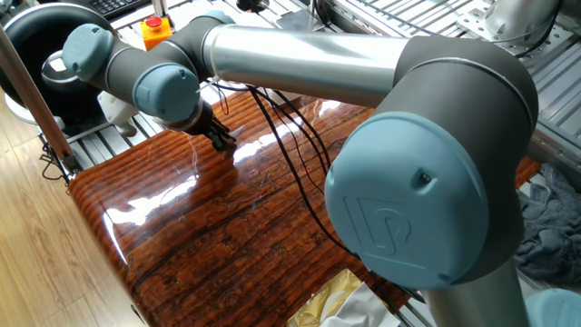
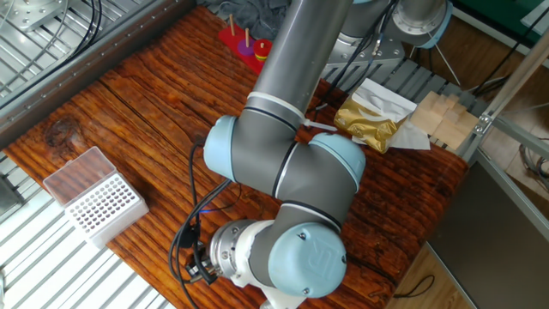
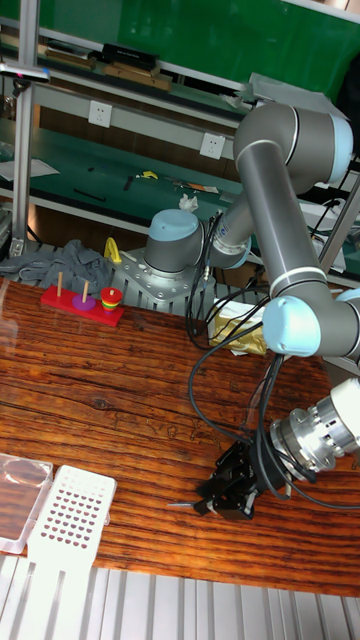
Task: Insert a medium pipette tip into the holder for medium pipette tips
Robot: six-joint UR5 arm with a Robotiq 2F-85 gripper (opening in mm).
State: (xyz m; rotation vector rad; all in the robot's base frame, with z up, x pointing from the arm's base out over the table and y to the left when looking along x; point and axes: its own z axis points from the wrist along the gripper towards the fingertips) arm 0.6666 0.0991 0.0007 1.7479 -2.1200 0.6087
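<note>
The holder for medium pipette tips (image 3: pixel 66 515) is a white block with a grid of holes, lying at the table's front left corner; it also shows in the other fixed view (image 2: pixel 103 204). My gripper (image 3: pixel 207 497) hovers low over the wood to the right of it, well apart. It is partly open at the medium pipette tip (image 3: pixel 184 505), a slim pale sliver that points left toward the holder. In one fixed view the dark fingers (image 1: pixel 223 141) hang just above the glossy tabletop. My own wrist hides most of the gripper (image 2: pixel 196 269) in the other fixed view.
A clear lid (image 3: pixel 18 487) lies beside the holder. At the table's back stand a red peg toy (image 3: pixel 84 300), a grey cloth (image 3: pixel 62 262) and a gold bag (image 2: pixel 367 122). Black cables (image 3: pixel 215 395) loop down to the wrist. The table's front edge (image 3: pixel 180 582) is close by.
</note>
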